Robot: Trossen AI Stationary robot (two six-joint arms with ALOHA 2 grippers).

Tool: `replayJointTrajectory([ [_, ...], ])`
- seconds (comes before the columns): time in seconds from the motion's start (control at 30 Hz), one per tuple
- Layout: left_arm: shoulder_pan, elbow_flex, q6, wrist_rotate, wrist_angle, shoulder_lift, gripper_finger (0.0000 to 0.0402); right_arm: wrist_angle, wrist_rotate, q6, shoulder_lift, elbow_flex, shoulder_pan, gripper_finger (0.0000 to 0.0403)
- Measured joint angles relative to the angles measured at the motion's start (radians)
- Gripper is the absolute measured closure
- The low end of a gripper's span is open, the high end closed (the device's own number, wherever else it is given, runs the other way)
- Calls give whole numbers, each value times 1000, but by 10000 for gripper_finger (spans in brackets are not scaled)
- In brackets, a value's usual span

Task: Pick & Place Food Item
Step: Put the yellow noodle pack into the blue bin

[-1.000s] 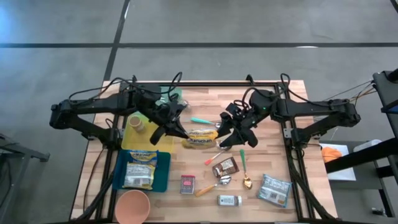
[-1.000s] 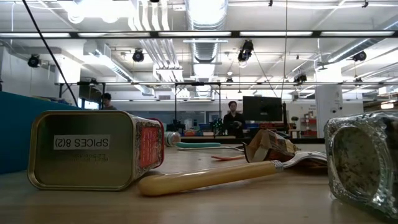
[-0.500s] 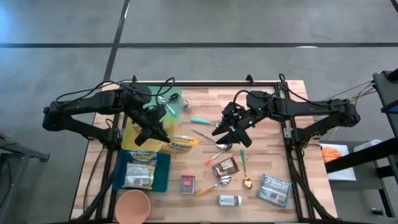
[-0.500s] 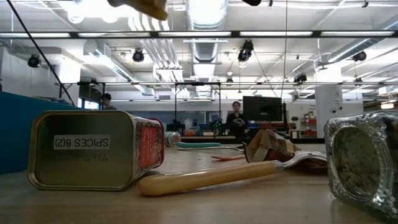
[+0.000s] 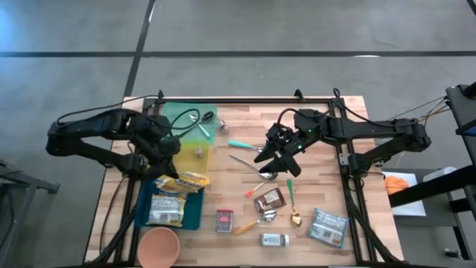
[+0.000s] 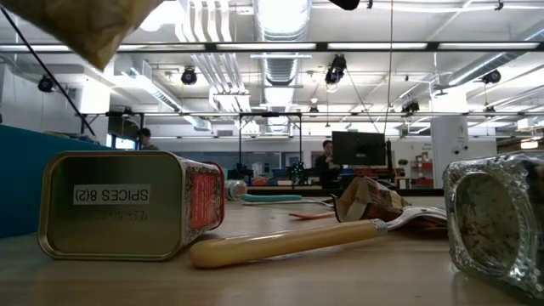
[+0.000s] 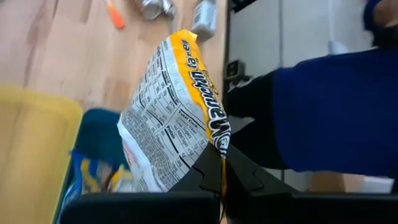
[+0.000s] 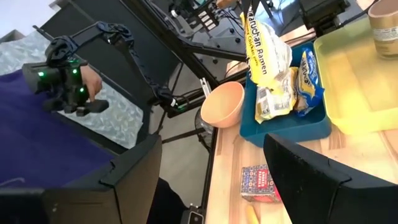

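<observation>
On the left side of the table the left gripper [image 5: 169, 165] is clamped tight on one edge of the yellow ramen packet [image 5: 189, 179], which hangs from the pinched fingers in the air, right over the far end of the blue tray [image 5: 195, 211]. So the carry looks to be about done and the placing is in hand (a second packet [image 5: 165, 208] already lies in that tray). The next move, as I judge it, calls for lowering the packet until it rests flat beside or upon the other one, then letting the fingers part; a limp bag dangling by its edge could fold or drape over the tray's rim. From the left wrist view the packet [image 7: 174, 118] spreads away from the closed tips, label sideways. The yellow tray [image 5: 175, 126] sits just beyond, and a peach bowl [image 5: 158, 248] nearer the table's front edge. Further right, over the middle of the table, the right gripper [image 5: 277, 155] hangs above the scattered spoons [image 5: 291, 201] with its fingers wide apart and nothing between them.
</observation>
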Motion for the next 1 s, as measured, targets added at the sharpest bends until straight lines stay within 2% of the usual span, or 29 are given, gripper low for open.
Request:
replayJointTrajectory([
  [0.13,-23,0,-56,-75,-63,-23,401,-1,0,0,0,0,0,124],
  [0.2,-31,-5,-123,-157,-80,-29,401,-1,0,0,0,0,0,124],
  [0.37,-69,-64,-535,-397,-53,-52,401,-3,0,9,0,0,0,124],
  [0.47,-168,-101,-739,-528,-4,-59,401,-3,0,9,0,0,1,124],
  [0.7,-440,-142,-1082,-804,85,-42,401,-3,27,8,0,0,1,124],
  [0.87,-612,-145,-1339,-992,91,1,401,-3,53,6,0,0,0,124],
  [1.0,-700,-145,-1467,-1079,91,59,401,-2,54,9,0,0,0,124],
])
